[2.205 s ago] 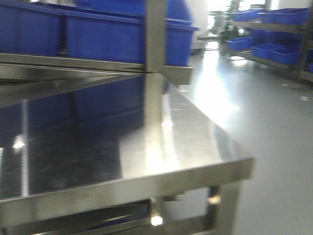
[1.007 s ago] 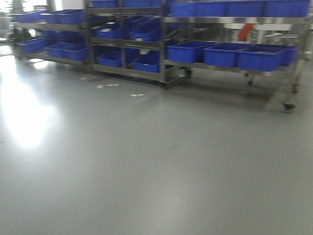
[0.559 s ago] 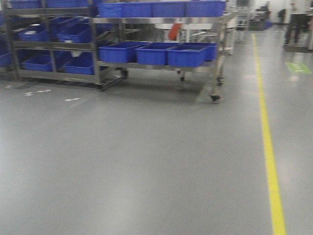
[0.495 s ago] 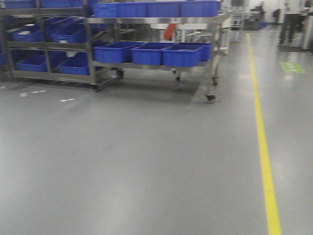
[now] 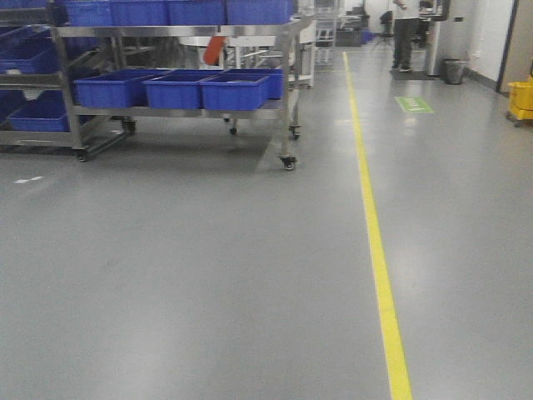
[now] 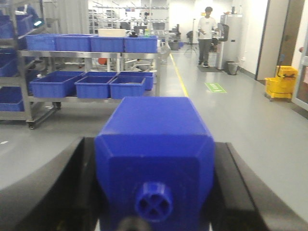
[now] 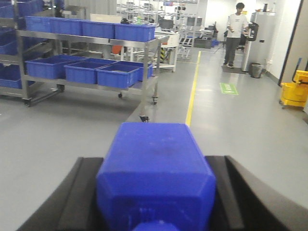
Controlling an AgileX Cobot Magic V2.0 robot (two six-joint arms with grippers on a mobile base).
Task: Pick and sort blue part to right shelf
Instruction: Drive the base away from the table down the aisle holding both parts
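In the right wrist view my right gripper (image 7: 154, 161) is shut on the blue part (image 7: 155, 168). It is a long dark-blue block with sloped shoulders, and its cap sits at the bottom edge. Black fingers (image 7: 79, 192) press both its sides. In the left wrist view my left gripper (image 6: 154, 144) is shut on a shorter blue block (image 6: 154, 144) with a small round knob (image 6: 154, 202). Neither gripper shows in the front view. A wheeled steel rack (image 5: 287, 83) with blue bins (image 5: 233, 90) stands far ahead on the left. I cannot tell whether it is the right shelf.
Grey floor lies ahead, with a yellow line (image 5: 376, 250) running away from me. More racks with blue bins (image 5: 37, 112) stand at the far left. A person (image 5: 406, 33) stands down the aisle near a bin (image 5: 454, 71). A yellow mop bucket (image 5: 522, 100) sits at the right.
The front view has swung right, from a steel table top to open floor. The racks slid left, and the yellow line and the person came into view.
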